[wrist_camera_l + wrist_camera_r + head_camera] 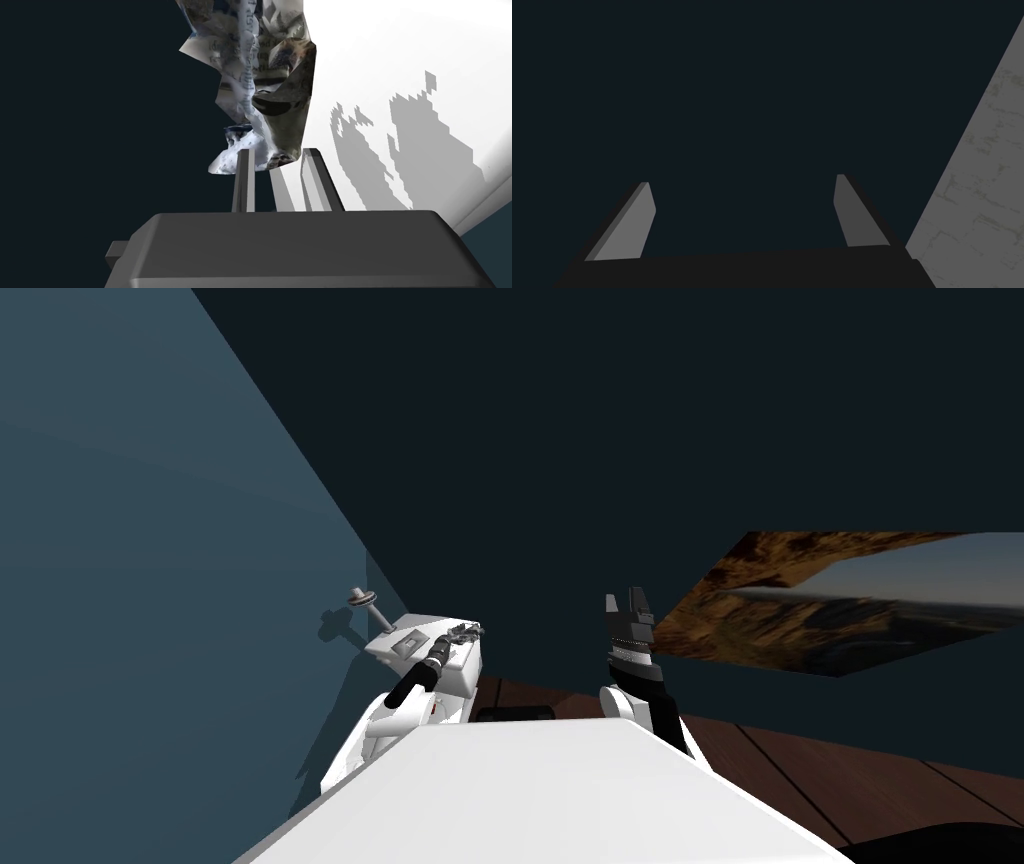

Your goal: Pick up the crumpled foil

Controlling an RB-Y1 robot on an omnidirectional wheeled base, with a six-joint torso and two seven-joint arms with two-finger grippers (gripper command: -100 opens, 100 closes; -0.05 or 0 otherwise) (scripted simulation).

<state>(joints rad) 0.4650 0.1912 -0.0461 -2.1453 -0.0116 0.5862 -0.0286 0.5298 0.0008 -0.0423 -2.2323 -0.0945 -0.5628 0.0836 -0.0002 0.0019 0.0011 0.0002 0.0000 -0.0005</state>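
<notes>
The crumpled foil (pixel 265 75) is a grey-white wad with printed marks, lying at the edge of a white top (pixel 400 60). My left gripper (pixel 277 150) has its two fingers drawn close together on the wad's near end, one finger (pixel 243 180) on each side. In the head view the foil (pixel 464 632) sits on a white box-like unit (pixel 455 673) against the wall, with my left gripper (pixel 456 642) at it. My right gripper (pixel 627 600) is raised to the right of the unit, open and holding nothing (pixel 742 200).
A grey knob-like fitting (pixel 365 600) sticks up from the white unit's top at its left edge, by the blue-grey wall. A small grey plate (pixel 410 641) lies on the unit's top. A landscape picture (pixel 840 598) hangs to the right, above a dark wood floor (pixel 850 768).
</notes>
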